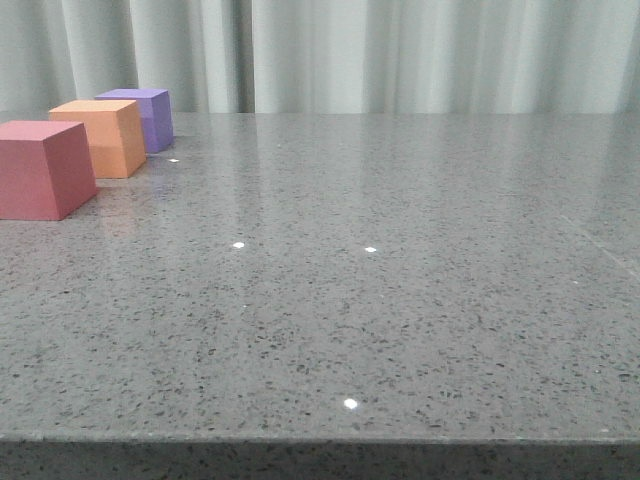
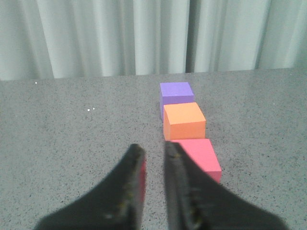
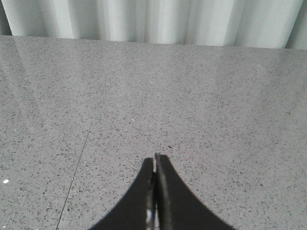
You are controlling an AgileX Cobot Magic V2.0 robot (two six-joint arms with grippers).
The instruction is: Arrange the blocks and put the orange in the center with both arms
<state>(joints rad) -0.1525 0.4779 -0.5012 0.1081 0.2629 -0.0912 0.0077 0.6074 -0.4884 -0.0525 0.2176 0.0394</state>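
Observation:
Three cubes stand in a row on the grey table (image 1: 400,300) at the far left. The pinkish-red cube (image 1: 40,168) is nearest, the orange cube (image 1: 103,137) is in the middle, and the purple cube (image 1: 143,115) is farthest. They show in the left wrist view too: purple cube (image 2: 175,93), orange cube (image 2: 184,120), pinkish-red cube (image 2: 201,153). My left gripper (image 2: 154,146) is slightly open and empty, just beside the pinkish-red cube and not around it. My right gripper (image 3: 155,157) is shut on nothing over bare table. Neither gripper shows in the front view.
A pale pleated curtain (image 1: 400,50) hangs behind the table's far edge. A thin seam line (image 3: 79,163) runs across the tabletop beside the right gripper. The table's front edge (image 1: 320,438) is close to the camera.

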